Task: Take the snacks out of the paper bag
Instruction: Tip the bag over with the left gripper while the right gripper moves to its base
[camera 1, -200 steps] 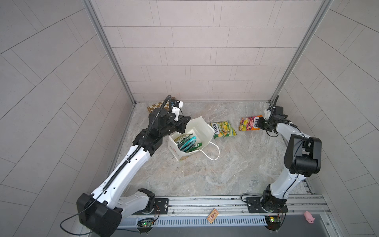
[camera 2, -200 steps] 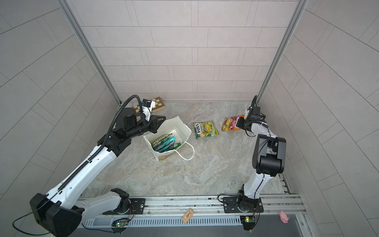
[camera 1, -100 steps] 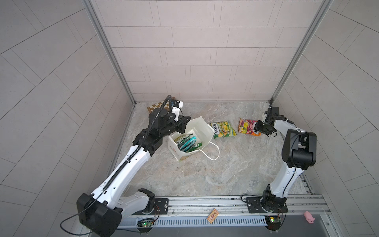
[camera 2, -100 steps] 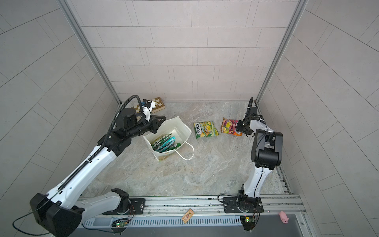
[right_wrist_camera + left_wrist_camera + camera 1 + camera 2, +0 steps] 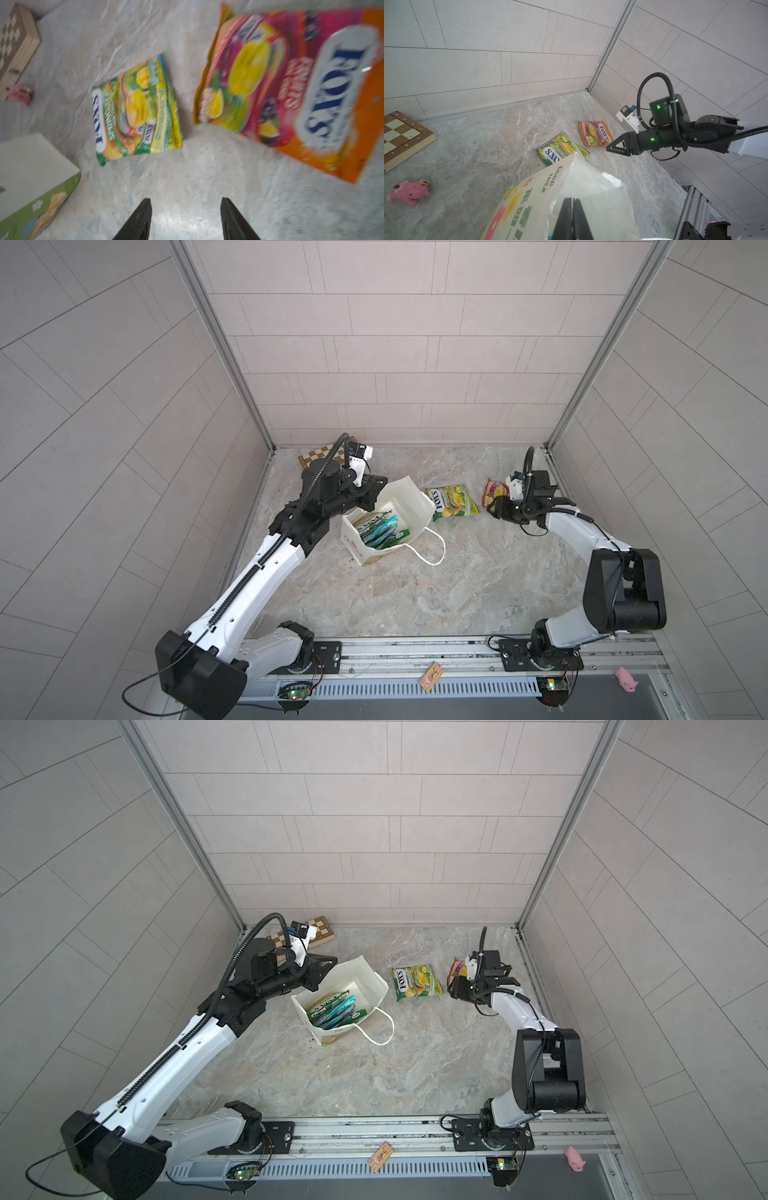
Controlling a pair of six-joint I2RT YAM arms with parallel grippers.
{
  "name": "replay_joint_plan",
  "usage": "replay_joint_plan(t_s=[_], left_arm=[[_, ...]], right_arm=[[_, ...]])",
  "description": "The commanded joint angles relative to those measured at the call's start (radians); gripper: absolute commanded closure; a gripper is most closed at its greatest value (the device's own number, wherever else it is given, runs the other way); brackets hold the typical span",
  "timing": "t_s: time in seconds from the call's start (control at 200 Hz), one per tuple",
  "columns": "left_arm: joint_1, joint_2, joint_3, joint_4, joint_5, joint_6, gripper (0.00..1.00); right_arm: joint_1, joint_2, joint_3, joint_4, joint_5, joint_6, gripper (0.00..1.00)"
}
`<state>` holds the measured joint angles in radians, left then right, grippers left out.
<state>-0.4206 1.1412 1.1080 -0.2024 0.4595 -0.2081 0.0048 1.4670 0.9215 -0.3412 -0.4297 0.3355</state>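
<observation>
Orange packet (image 5: 291,93) near parted right jaws

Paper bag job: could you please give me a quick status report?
Left gripper shut on paper bag rim. Right gripper open, empty. Green-yellow packet and pink-orange packet out; more packets inside. Bag mouth unobstructed.

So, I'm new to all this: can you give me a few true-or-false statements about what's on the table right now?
The paper bag is empty. False: several packets lie in it.
A green-yellow packet and a pink-orange packet lie on the table outside the bag. True.
The right claw grips the pink-orange packet. False: it is open and empty.
The left claw is shut on the bag's rim. True.
</observation>
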Motion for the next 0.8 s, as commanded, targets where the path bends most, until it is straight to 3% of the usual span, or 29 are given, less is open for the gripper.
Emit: replay_joint_plan(t_s=[0.0, 0.15, 0.4, 0.796], left_arm=[[0.013, 0.005, 0.062, -0.034, 0.034, 0.061, 1.0], [0.038, 0.072, 0.154, -0.149, 0.031, 0.131, 1.0], [0.076, 0.191, 0.316, -0.269, 0.016, 0.233, 1.0], [0.096, 0.389, 0.61, -0.397, 0.024, 0.395, 1.0]], right_arm=[[0.09, -0.074, -0.068, 0.061, -0.046, 0.06, 0.46], [0.301, -0.097, -0.155, 0.249, -0.038, 0.217, 0.47], [0.62, 0.05, -0.19, 0.567, 0.152, 0.44, 0.49], [0.813, 0.403, -0.035, 0.915, 0.282, 0.623, 0.54]])
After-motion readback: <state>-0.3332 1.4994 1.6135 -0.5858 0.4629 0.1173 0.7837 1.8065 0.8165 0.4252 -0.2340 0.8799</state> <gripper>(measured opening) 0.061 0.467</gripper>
